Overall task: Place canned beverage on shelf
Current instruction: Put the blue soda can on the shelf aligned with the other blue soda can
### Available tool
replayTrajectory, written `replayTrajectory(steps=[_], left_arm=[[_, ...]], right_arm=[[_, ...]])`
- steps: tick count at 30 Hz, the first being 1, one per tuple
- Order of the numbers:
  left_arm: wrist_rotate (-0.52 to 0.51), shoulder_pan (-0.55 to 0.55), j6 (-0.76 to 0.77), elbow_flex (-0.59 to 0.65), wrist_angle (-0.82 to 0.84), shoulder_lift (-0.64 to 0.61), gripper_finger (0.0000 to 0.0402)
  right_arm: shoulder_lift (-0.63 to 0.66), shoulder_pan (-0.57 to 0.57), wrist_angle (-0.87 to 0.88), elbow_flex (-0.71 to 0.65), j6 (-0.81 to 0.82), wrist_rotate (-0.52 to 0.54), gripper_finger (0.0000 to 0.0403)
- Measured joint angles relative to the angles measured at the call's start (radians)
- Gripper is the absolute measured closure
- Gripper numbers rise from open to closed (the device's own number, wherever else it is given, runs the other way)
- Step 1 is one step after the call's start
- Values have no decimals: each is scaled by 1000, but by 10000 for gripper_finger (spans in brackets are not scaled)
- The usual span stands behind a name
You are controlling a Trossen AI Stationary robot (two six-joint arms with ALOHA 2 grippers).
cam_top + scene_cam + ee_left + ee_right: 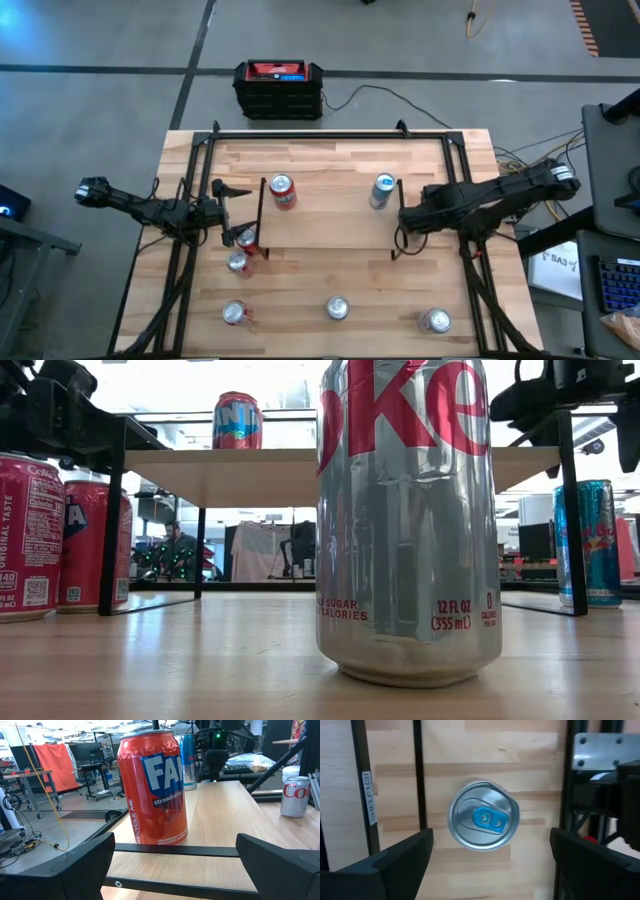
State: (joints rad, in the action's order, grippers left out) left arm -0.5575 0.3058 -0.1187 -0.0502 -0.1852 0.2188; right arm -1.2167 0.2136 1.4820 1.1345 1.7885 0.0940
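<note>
The shelf (325,215) is a light-wood board on thin black legs at the table's middle. A red strawberry Fanta can (283,190) stands upright on the board's far left part. A blue-and-silver canned beverage (482,816) stands upright on the tabletop just beside the shelf's right end (587,545). My right gripper (491,837) hangs open above this can, pointing down, with one finger on either side of it in the right wrist view and well clear of its top. My left gripper (175,842) is open and level at the shelf's left end, facing the Fanta can (152,787).
Two red cans (245,240) (238,262) stand by the shelf's near left leg. Three silver-topped cans (235,313) (337,308) (433,320) stand along the near edge. Black rails (462,190) run along the table's sides. A black-and-red box (278,88) sits on the floor beyond the far edge.
</note>
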Motion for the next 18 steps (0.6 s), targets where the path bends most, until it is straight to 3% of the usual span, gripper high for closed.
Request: replayTrajectory(steps=[9, 18], left_arm=[[0, 0, 0, 0, 0, 0, 2], [0, 0, 0, 0, 0, 0, 2]], right_arm=[[80, -85, -89, -89, -101, -52, 19], [89, -95, -147, -134, -131, -68, 19]])
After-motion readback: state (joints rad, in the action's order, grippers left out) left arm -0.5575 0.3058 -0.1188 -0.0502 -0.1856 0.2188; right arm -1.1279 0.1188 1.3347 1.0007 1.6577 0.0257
